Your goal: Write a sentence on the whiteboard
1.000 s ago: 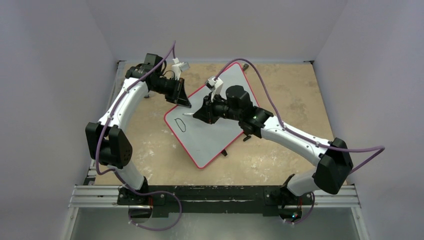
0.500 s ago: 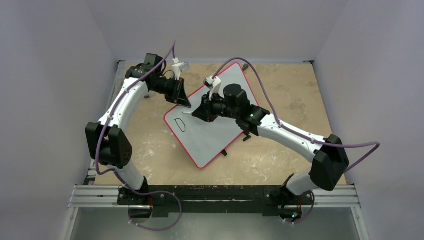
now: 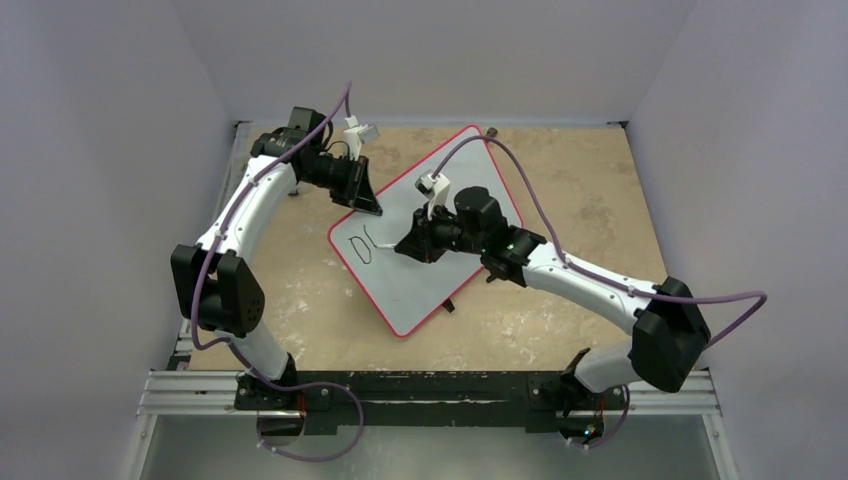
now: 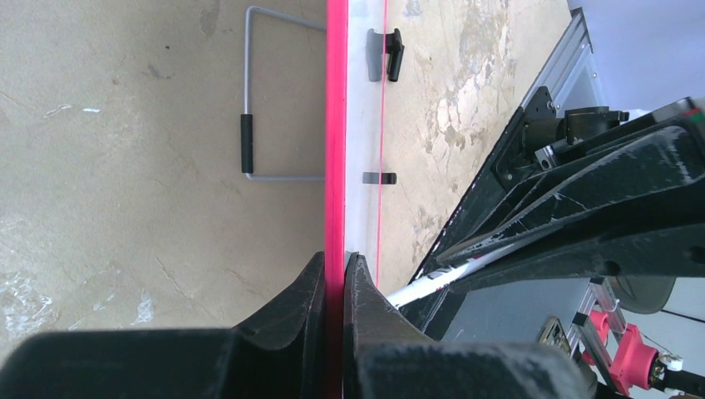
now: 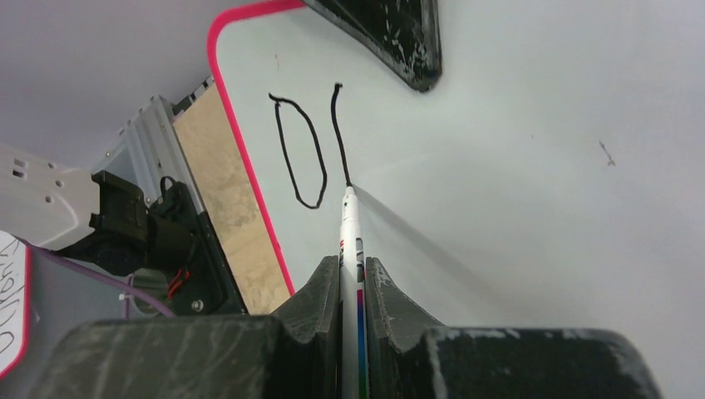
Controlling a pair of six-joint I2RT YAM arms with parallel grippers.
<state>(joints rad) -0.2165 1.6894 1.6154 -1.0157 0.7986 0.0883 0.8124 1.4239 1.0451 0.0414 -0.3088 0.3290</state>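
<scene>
The whiteboard [image 3: 420,290] lies slantwise on the table, white with a thin red rim. My left gripper [image 3: 372,207] is shut on its far left rim; in the left wrist view the jaws [image 4: 334,258] pinch the red rim [image 4: 336,125]. My right gripper [image 3: 403,244] is shut on a white marker [image 5: 347,241] whose tip touches the board. Of the sentence only the first marks [image 3: 362,245] show: a closed black loop [image 5: 299,150] and one curved stroke [image 5: 339,133] ending at the marker tip.
A bent wire stand with a black grip [image 4: 247,141] lies on the tan table under the raised board. Small black clips [image 4: 384,54] sit on the board's edge. The metal base rail [image 3: 430,390] runs along the near edge. Grey walls close in on three sides.
My right gripper moved the marker toward me along the board, drawing a new curved stroke to the right of the loop. The left arm has not moved.
</scene>
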